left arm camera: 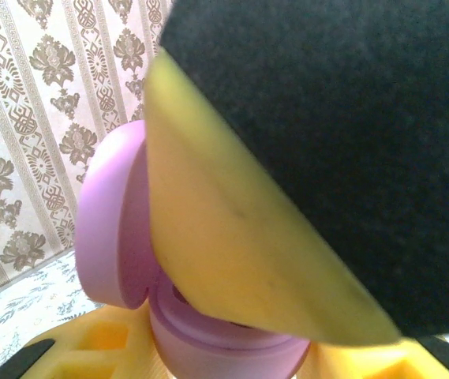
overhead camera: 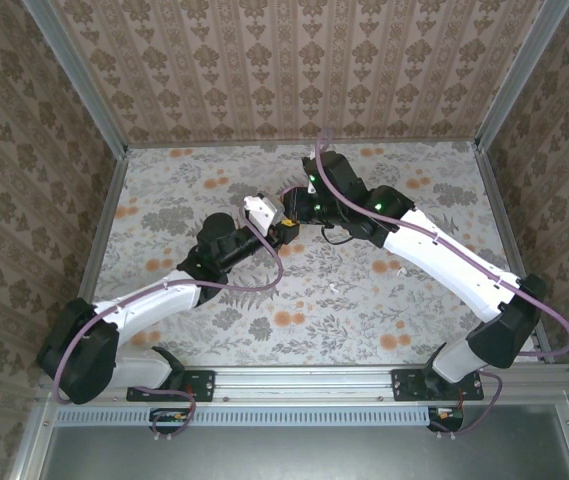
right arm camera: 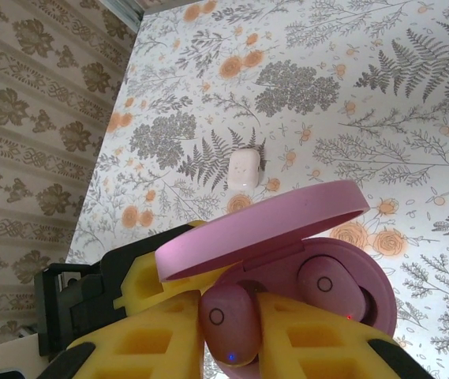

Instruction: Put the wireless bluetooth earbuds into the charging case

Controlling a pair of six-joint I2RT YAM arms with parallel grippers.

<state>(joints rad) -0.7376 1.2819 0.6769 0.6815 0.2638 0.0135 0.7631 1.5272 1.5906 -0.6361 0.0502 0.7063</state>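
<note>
The pink charging case (right arm camera: 366, 276) hangs open above the table, its lid (right arm camera: 263, 229) raised. My left gripper (left arm camera: 224, 359) is shut on the case's base (left arm camera: 224, 347), with the lid (left arm camera: 110, 221) standing to its left. One pink earbud (right arm camera: 331, 288) sits in the case's right well. My right gripper (right arm camera: 236, 304) is shut on the other earbud (right arm camera: 226, 324), holding it at the case's left well. The right gripper's yellow finger (left arm camera: 232, 237) and black body hide the inside of the case in the left wrist view. Both grippers meet mid-table (overhead camera: 286, 225).
A small white rounded item (right arm camera: 244, 168) lies on the floral table (right arm camera: 382, 95) beyond the case. Patterned walls (overhead camera: 294, 70) close in the back and sides, and a metal rail (overhead camera: 294, 385) runs along the near edge.
</note>
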